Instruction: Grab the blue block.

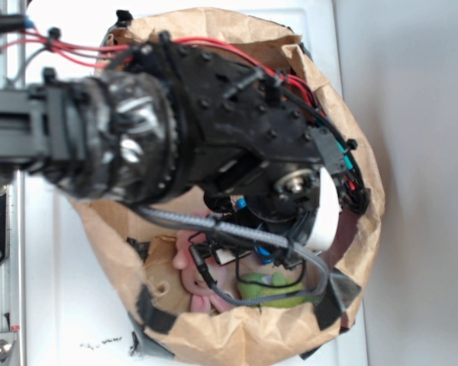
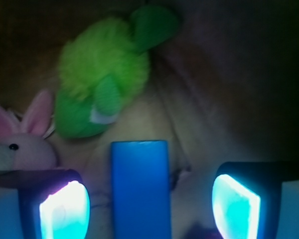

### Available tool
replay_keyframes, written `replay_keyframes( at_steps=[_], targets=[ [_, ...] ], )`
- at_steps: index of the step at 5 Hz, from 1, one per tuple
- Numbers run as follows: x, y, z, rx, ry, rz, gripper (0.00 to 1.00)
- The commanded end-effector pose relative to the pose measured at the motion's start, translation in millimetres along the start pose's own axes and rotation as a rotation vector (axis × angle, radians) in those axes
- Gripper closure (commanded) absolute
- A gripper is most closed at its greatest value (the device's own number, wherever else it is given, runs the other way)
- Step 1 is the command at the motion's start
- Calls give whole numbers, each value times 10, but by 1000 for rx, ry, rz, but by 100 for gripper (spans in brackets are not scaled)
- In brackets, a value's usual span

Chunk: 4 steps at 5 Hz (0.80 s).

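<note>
Fingers (image 2: 65,211) spread astride the blue block (image 2: 140,186), green plush (image 2: 97,79) and apparently a pink bunny (image 2: 20,142) just beyond

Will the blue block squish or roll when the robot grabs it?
Probably neither. The blue block has straight edges and flat faces, so it looks stiff and unlikely to roll. Its smooth surface might slip between the fingers of the open gripper.

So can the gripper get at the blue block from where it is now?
Probably yes. In the wrist view the gripper is open, with the blue block between its fingers and nothing lying across it.
</note>
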<state>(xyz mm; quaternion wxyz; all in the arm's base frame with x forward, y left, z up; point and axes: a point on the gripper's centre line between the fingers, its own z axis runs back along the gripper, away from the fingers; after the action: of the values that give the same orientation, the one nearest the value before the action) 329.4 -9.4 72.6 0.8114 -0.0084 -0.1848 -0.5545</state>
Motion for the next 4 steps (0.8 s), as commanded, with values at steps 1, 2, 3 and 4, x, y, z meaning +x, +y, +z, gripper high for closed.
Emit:
replay_keyframes(
  at_steps=[1,2,3,4],
  targets=[
    [119,-9,83,10,-10,-63,0],
    [137,-39,37,3,-39,-55,0],
    [176,-50,-83,-6,-78,-37,0],
    [213,-74,-187,-11,-74,-50,0]
  ],
)
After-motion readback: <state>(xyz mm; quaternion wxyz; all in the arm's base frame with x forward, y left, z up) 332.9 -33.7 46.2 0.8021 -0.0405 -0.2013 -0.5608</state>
